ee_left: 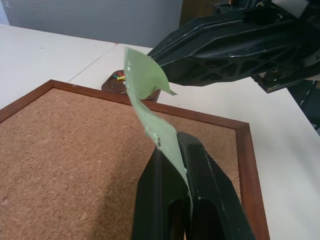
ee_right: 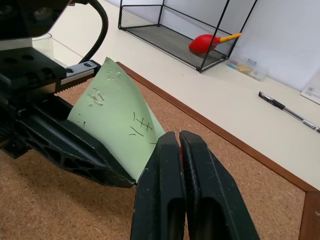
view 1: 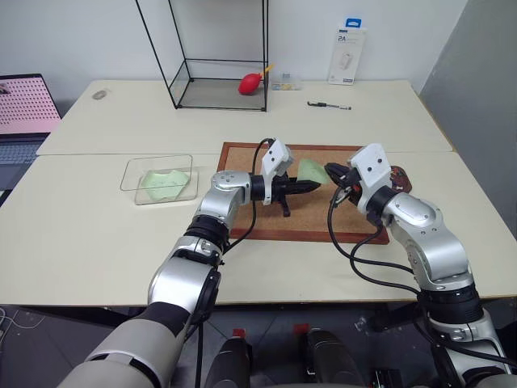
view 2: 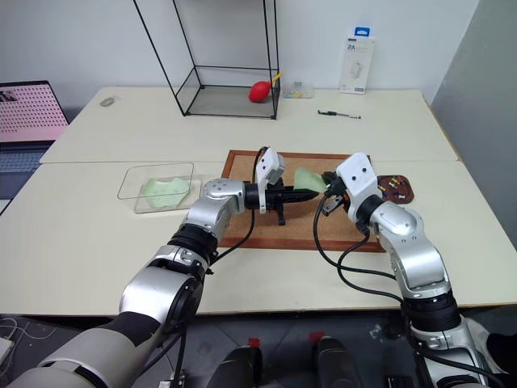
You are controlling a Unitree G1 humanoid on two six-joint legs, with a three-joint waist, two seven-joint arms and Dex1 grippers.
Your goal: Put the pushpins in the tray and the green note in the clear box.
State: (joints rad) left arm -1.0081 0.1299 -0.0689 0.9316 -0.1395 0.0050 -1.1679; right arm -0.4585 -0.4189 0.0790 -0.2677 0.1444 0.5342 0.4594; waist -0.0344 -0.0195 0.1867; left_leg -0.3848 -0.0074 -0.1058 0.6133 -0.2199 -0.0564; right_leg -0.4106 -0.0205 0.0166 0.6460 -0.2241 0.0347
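Left gripper (ee_left: 186, 165): clamped on green note (ee_left: 150, 107), above corkboard (view 1: 242, 162); right gripper (ee_right: 179, 145): fingers pressed together at the note's edge, grip uncertain; pushpins (view 2: 393, 184): in tray (view 2: 401, 196); clear box (view 1: 133, 174): well left.

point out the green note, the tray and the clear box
green note (ee_right: 117, 117): right wrist view, middle of the sheet
tray (view 2: 401, 189): right eye view, dark brown rim
clear box (view 1: 136, 172): left eye view, bare transparent wall at its left end

pale green note (ee_right: 117, 112), brown corkboard (ee_left: 70, 160)
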